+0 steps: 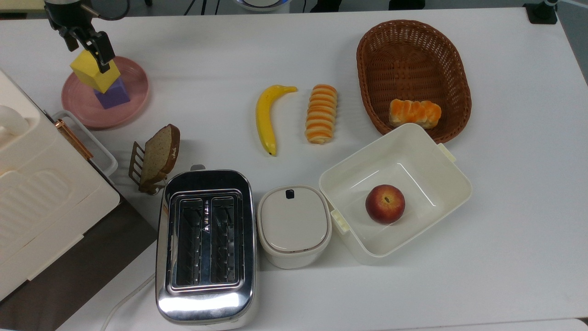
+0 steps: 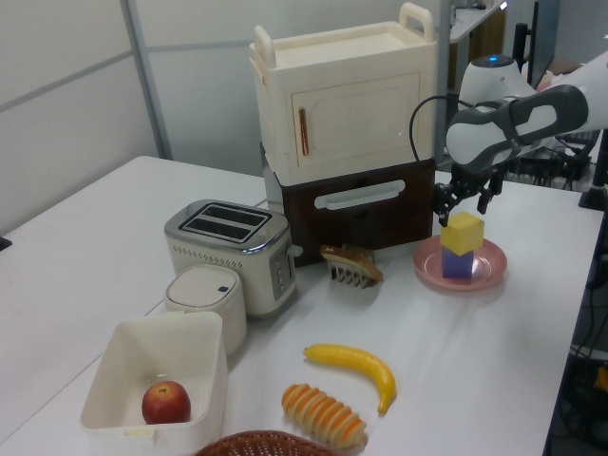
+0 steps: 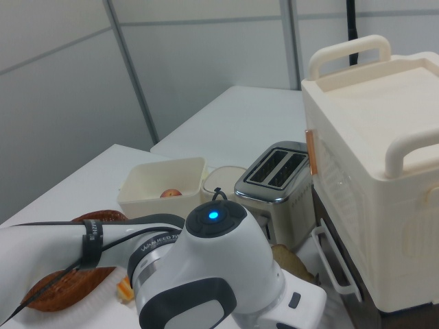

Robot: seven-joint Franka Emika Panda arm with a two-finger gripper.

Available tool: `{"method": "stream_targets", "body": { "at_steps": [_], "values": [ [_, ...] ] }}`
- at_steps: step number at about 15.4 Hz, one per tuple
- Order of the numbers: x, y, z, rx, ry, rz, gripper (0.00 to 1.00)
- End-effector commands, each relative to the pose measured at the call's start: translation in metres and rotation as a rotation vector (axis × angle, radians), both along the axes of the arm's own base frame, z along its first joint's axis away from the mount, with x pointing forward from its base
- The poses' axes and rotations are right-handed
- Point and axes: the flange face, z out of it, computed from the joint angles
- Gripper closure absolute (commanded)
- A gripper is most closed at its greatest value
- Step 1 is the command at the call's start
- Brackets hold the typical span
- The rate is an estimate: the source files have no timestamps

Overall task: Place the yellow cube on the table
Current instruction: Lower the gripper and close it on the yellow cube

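Two black fingers (image 1: 102,54) of the robot's two-finger gripper (image 1: 87,48) hang spread apart over the matte yellow cube (image 1: 92,72), one at each side of its top, gripping nothing. The yellow cube sits stacked on a purple cube (image 1: 115,93), which rests on a round pink plate (image 1: 133,99) on the flat white table (image 1: 321,55). In the left view the gripper (image 2: 465,198) hovers just above the yellow cube (image 2: 463,234).

White table (image 1: 505,257) bears plate (image 1: 133,99), banana (image 1: 265,117), toaster (image 1: 205,248).
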Motion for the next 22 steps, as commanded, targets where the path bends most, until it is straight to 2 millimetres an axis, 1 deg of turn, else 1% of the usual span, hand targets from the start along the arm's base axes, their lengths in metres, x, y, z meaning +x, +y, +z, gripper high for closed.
{"method": "stream_targets", "body": {
  "at_steps": [1, 6, 17, 18, 19, 20, 21, 22],
  "values": [
    [-0.002, 0.001, -0.004, -0.023, -0.014, 0.025, 0.0],
    [-0.001, 0.001, -0.006, -0.023, -0.012, 0.025, 0.0],
    [0.003, 0.003, -0.023, -0.026, 0.02, 0.043, 0.0],
    [0.003, 0.003, -0.023, -0.031, 0.024, 0.048, 0.01],
    [0.003, 0.003, -0.023, -0.036, 0.027, 0.052, 0.31],
    [0.003, 0.003, -0.023, -0.036, 0.027, 0.052, 0.53],
    [0.003, 0.003, -0.023, -0.036, 0.027, 0.052, 0.62],
    [0.003, 0.003, -0.023, -0.037, 0.028, 0.055, 0.74]
  ]
}}
